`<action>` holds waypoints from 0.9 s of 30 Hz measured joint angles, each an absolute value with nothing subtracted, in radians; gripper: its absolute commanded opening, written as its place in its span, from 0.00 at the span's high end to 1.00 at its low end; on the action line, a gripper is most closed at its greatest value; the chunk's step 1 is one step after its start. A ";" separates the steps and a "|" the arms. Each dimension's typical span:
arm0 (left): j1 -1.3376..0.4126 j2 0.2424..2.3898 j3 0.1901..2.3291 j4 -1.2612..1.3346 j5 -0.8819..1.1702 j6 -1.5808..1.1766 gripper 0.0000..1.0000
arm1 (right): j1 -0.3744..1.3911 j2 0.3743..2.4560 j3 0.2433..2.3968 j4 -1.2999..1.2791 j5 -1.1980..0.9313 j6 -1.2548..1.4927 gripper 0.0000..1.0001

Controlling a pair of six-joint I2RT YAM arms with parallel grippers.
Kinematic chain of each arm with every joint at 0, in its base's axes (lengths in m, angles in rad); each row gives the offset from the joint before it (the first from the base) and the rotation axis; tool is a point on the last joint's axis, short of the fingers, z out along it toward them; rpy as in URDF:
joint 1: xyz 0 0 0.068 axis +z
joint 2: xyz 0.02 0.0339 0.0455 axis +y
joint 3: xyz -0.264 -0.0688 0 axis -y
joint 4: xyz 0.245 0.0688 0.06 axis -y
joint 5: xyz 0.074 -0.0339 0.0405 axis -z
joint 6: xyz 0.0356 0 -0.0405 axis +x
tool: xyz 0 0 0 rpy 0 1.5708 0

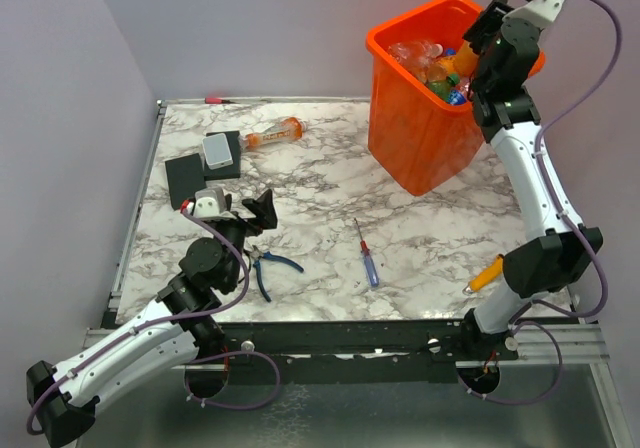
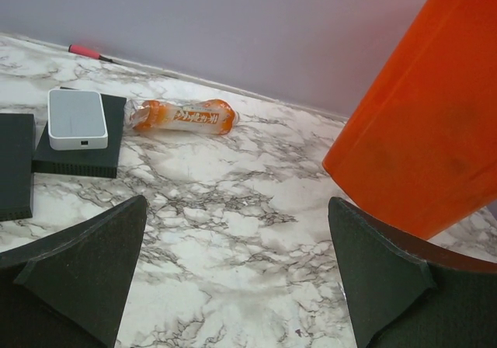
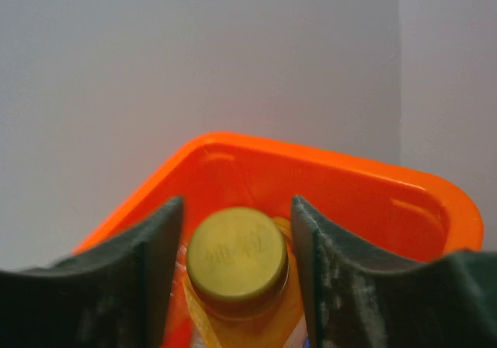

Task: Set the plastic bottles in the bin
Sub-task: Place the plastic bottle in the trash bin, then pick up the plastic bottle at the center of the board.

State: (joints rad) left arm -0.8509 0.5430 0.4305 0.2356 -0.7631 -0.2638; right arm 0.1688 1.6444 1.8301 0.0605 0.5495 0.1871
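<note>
Standing at the upper right of the marble table [image 1: 430, 238], the orange bin [image 1: 420, 138] holds a heap of bottles [image 1: 425, 63]. Over it the right gripper [image 3: 237, 216] pinches an orange bottle [image 3: 237, 259], seemingly ready to drop it. The left gripper [image 2: 237, 204], fingers spread wide, faces a stray bottle [image 2: 182, 116] lying at upper left, not yet collected.

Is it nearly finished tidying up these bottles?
Nearly. Many bottles already lie in the orange bin. The right gripper holds an orange bottle over it. One last bottle lies out on the table.
</note>
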 measured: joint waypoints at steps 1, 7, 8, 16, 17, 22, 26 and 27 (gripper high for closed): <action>-0.851 0.543 0.430 0.235 -0.767 -0.264 0.01 | 0.169 1.654 1.832 0.034 0.532 0.202 0.27; -0.851 0.552 0.431 0.234 -0.779 -0.264 0.01 | 0.169 1.675 1.912 -0.086 0.443 0.264 0.10; -0.851 0.558 0.432 0.234 -0.781 -0.264 0.01 | 0.169 1.673 1.930 -0.095 0.429 0.274 0.09; -0.843 0.703 0.537 0.172 -0.820 -0.307 0.01 | 0.196 1.444 1.816 -0.097 0.181 0.364 0.10; -0.831 0.754 0.584 0.159 -0.819 -0.317 0.01 | 0.204 1.375 1.746 -0.078 0.121 0.375 0.11; -0.662 0.993 0.804 0.120 -0.699 -0.432 0.01 | 0.223 1.056 1.407 0.048 -0.197 0.439 0.11; -0.474 1.209 0.947 0.101 -0.565 -0.622 0.01 | 0.224 0.884 1.191 0.103 -0.392 0.483 0.11; -0.427 1.293 0.985 0.092 -0.540 -0.699 0.01 | 0.228 0.851 1.139 0.108 -0.424 0.495 0.11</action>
